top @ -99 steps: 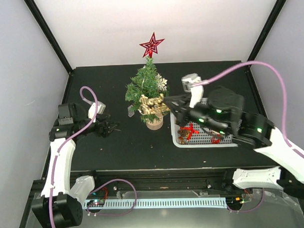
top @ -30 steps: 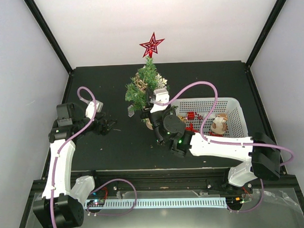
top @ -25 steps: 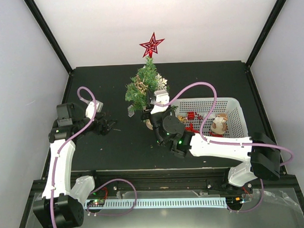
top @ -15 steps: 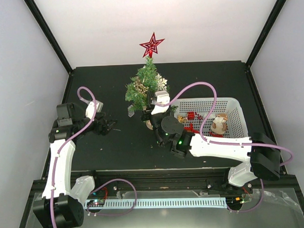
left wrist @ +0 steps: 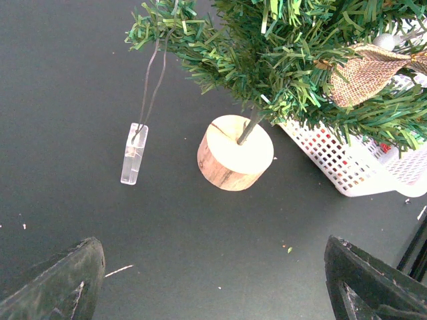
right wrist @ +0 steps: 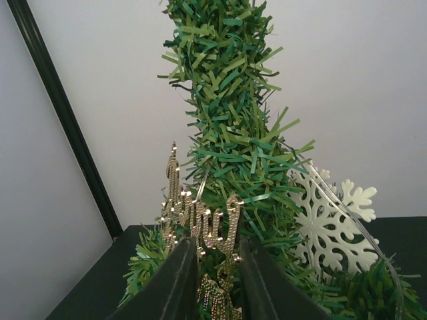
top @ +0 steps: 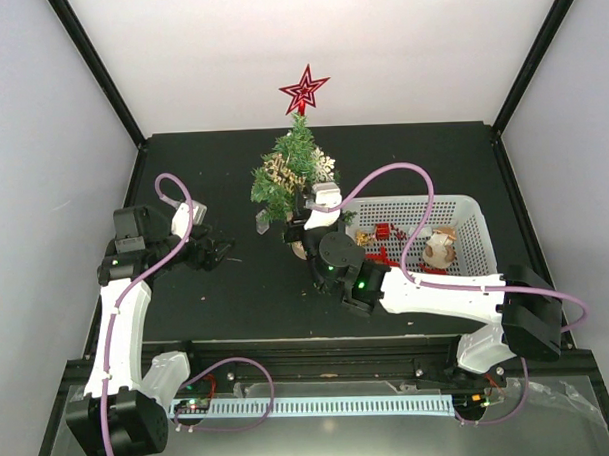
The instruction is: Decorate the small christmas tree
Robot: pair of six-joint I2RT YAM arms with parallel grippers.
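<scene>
In the lower middle of the wrist view the right gripper pinches a gold ornament among the tree branches, while the left gripper gapes wide.

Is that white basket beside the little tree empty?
No, the white basket holds several decorations, among them a red ornament and a pale round ornament.

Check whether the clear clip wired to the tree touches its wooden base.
Apart. The left wrist view shows bare black table between the clear clip and the wooden base.
</scene>
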